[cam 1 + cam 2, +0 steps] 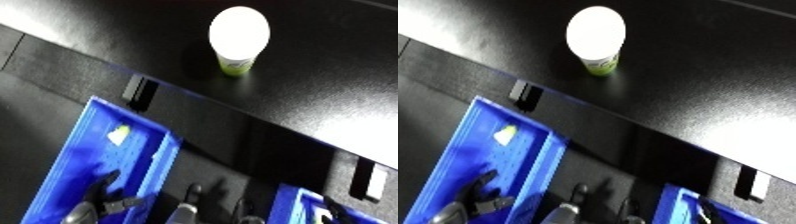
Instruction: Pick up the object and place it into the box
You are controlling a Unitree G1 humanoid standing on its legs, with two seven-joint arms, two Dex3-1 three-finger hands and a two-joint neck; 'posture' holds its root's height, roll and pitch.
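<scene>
Black table point(338, 45) fills the far and right part of the tilted view; its near edge runs diagonally from upper left to lower right.

Blue bin point(67, 165) sits below that edge at near left. A small pale yellow-green item point(119, 134) lies inside it, against its floor.

A second blue bin point(298, 207) shows partly at the near right edge.

Cup point(597, 36) with a white top and green lower band stands upright on the table, far centre, well apart from both bins.

Left hand point(105, 202), black, at the bottom edge, over the left bin; blurred, cannot tell whether its fingers are released or clenched. It holds nothing visible.
</scene>
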